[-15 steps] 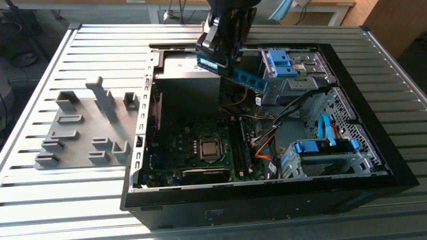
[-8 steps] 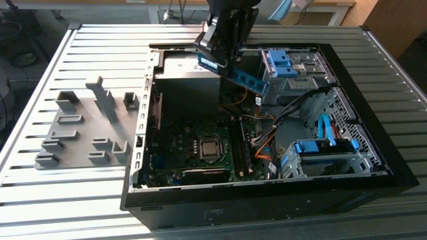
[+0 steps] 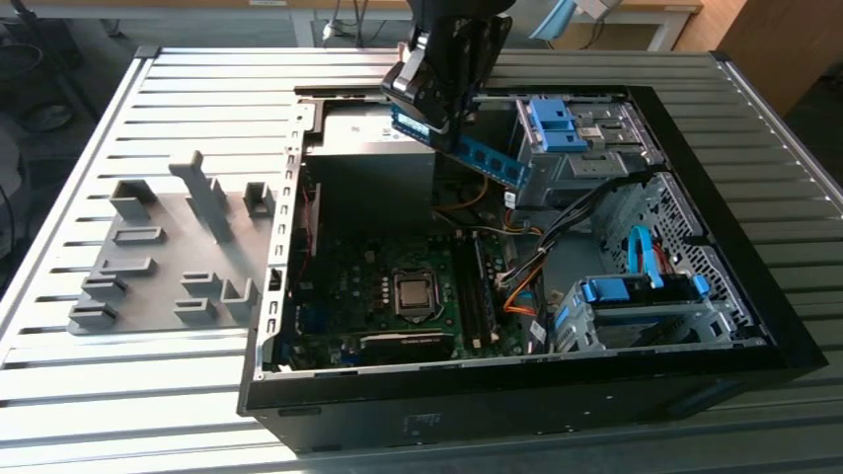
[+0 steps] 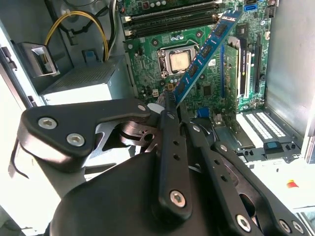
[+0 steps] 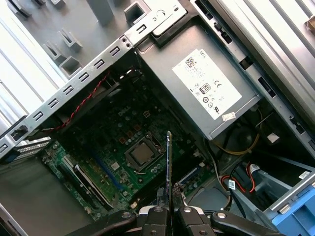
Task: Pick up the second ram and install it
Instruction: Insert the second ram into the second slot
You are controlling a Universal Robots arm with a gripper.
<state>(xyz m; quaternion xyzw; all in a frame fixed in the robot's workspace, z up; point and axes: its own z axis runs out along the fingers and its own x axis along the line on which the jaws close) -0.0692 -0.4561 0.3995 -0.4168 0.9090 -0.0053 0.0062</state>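
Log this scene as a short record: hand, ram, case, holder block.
hand: shut on the second ram, gripping it near the middle
second ram: in the air, tilted, over the open computer case; not yet in a slot
motherboard: exposed inside the case, CPU socket uncovered
holder block: grey, on the slatted table, at the exterior view's left of the case

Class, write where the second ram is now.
In the exterior view the second ram sits clamped in the gripper, above the computer case, beside the blue drive bay.
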